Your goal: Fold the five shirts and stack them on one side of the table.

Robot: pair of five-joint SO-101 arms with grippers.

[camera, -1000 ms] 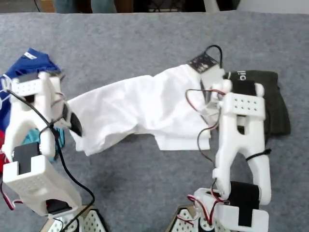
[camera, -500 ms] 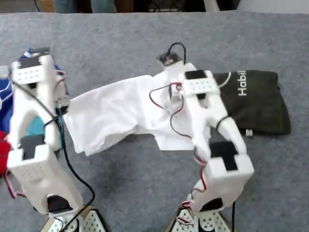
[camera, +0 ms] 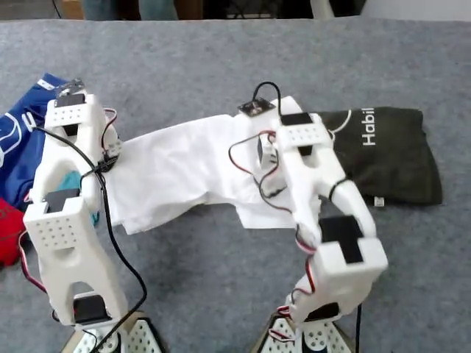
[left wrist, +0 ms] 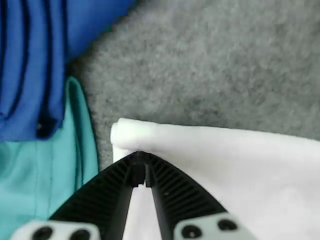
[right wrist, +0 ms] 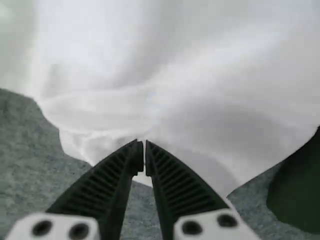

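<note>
A crumpled white shirt [camera: 191,165] lies spread across the middle of the grey table [camera: 221,66]. My left gripper [camera: 112,153] is at its left edge. In the left wrist view that gripper [left wrist: 140,176] is shut, its tips pinching the rolled hem of the white shirt [left wrist: 240,160]. My right gripper [camera: 266,151] is over the shirt's right half. The right wrist view has this gripper [right wrist: 144,146] shut above the white cloth [right wrist: 175,75], near its edge. A folded dark green shirt [camera: 386,158] lies at the right, partly under the white one.
A blue shirt [camera: 22,143], a teal one [camera: 68,184] and a red one [camera: 9,232] are piled at the table's left edge, behind my left arm. Blue cloth [left wrist: 35,60] and teal cloth [left wrist: 35,185] lie close to the left gripper. Bare table stretches along the back and front.
My right arm swung left from beside the dark shirt to over the white shirt's middle. The left gripper moved toward the back, and the shirt's left edge stayed nearly in place.
</note>
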